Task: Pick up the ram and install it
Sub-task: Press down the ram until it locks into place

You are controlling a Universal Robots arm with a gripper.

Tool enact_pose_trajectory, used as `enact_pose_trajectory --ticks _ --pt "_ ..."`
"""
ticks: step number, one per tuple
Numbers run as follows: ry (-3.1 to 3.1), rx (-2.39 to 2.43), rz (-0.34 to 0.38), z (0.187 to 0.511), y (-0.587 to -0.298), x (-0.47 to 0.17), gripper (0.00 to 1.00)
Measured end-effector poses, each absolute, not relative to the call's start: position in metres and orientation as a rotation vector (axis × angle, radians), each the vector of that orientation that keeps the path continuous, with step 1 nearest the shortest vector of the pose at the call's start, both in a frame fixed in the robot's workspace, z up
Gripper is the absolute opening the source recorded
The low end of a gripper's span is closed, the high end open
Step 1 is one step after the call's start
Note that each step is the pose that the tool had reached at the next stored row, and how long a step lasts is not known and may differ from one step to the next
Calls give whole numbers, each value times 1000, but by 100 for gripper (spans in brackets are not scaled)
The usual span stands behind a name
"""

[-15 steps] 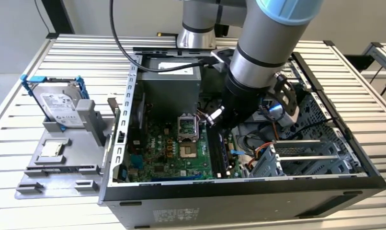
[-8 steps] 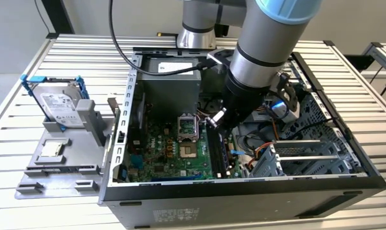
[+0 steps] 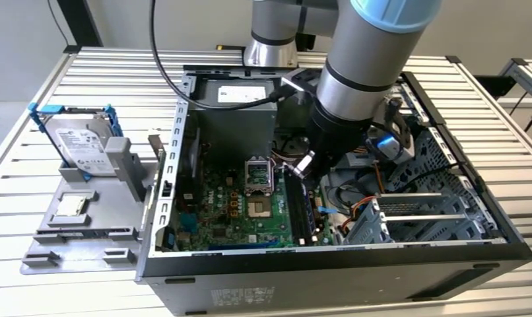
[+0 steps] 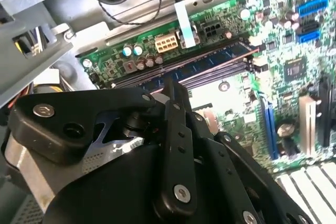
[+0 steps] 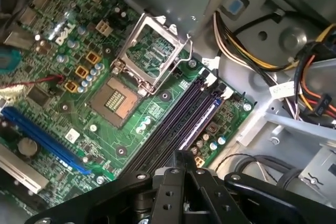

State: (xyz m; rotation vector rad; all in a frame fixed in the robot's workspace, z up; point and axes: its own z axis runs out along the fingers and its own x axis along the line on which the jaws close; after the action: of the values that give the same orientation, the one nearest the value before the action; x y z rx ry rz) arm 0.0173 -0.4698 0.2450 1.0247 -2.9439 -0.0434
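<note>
The ram point(image 5: 202, 121) is a thin grey-bluish strip lying along one of the motherboard's black slots point(image 5: 173, 124), with white latches at the far end. It looks set into that slot; in the second wrist view the ram point(image 4: 210, 60) runs beside the other slots. My gripper point(image 5: 181, 158) has its black fingers pressed together, shut, with nothing visible between them. Its tips sit at one end of the strip; I cannot tell whether they touch it. In the exterior view the gripper point(image 3: 303, 168) reaches down inside the open computer case point(image 3: 336, 264), over the green motherboard point(image 3: 239, 211).
A hard drive in a blue frame point(image 3: 76, 142) and a small square silver chip point(image 3: 72, 206) rest on a grey fixture at the exterior view's left. The open processor socket point(image 5: 144, 51), bundled cables point(image 5: 310, 87) and a metal drive cage point(image 3: 416, 218) crowd around the slots.
</note>
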Motion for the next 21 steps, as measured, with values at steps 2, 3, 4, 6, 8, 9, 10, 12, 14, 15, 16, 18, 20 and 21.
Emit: enact_pose_trajectory --ticks 2,3,4,6,8,9,10,12,14,15,16,18,20,21 --pt "-2933 1065 -41 245 -470 17 0" --pt "-2928 1084 -39 245 -470 17 0" --pt "-2923 1102 -38 245 -470 17 0" --pt "-2914 1137 -35 245 -470 17 0" --pt "-2905 1172 -33 245 -470 17 0" --pt "-2900 1188 -31 245 -470 17 0" --pt "-2895 1206 -30 245 -470 17 0" --pt "-2882 1256 -25 245 -470 17 0" --pt "-2874 1289 -21 245 -470 17 0" --pt "-2870 1304 -19 245 -470 17 0" --pt "-2865 1320 -18 245 -470 17 0" --pt "-2855 1350 -15 245 -470 17 0" --pt "-2844 1382 -12 245 -470 17 0" --pt "-2839 1395 -12 245 -470 17 0"
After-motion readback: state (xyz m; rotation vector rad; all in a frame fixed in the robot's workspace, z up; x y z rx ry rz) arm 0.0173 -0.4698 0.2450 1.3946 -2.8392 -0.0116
